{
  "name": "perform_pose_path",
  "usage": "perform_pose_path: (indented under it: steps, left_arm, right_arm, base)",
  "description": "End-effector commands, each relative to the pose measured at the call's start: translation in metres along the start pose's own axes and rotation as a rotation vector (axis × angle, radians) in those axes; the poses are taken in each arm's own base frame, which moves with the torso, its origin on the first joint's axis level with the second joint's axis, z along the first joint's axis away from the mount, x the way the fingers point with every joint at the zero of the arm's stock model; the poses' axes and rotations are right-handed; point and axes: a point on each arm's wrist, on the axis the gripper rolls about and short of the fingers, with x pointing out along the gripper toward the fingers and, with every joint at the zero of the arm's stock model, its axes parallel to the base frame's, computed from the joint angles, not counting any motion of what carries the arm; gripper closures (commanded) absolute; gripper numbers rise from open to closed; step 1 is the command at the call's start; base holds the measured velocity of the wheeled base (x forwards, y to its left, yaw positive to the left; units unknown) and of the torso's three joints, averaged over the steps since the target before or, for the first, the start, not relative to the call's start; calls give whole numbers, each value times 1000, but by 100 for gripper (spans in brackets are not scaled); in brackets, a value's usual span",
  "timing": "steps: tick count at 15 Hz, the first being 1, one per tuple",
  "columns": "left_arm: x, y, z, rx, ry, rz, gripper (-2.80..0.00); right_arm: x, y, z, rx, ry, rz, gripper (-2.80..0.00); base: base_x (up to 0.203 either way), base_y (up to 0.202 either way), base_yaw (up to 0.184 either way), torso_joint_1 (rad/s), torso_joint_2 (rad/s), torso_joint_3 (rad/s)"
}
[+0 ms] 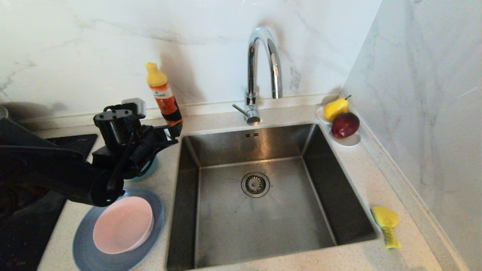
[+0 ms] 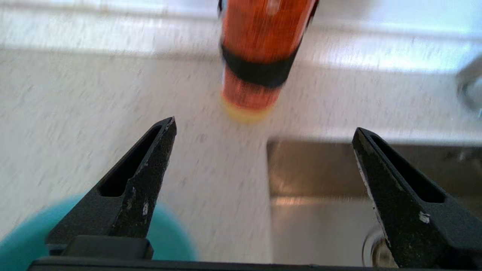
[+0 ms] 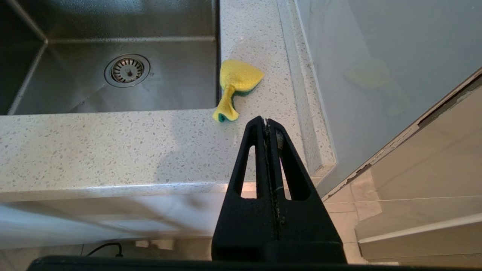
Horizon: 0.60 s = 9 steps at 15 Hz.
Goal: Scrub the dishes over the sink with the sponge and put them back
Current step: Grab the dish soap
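The left arm reaches in from the left, its wrist bent forward; the left gripper stands with both fingers spread wide (nothing between them); the right gripper sits parked low, fingers pressed together.

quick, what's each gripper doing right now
left gripper: open, holding nothing, above small teal bowl
right gripper: shut, empty, parked

- Pale pink bowl sits upright on the blue-grey plate, left of the sink.
- Teal bowl stands behind them.
- Crumpled yellow sponge lies right of the sink.
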Motion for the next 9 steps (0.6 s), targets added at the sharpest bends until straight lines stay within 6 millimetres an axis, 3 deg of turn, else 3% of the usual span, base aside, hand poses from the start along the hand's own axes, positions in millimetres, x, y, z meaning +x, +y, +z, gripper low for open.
perform_pose_path:
  steps: [1,9]
  left_arm:
    - [11,-3,3,-9,-33,-3,-280]
    - [36,-9,10,-13,-97,-5,-280]
  right_arm:
    - [0,0,0,0,0,0,0]
    - [0,0,0,0,0,1,0]
  base:
    - [0,0,0,0,0,0]
    - [0,0,0,0,0,0]
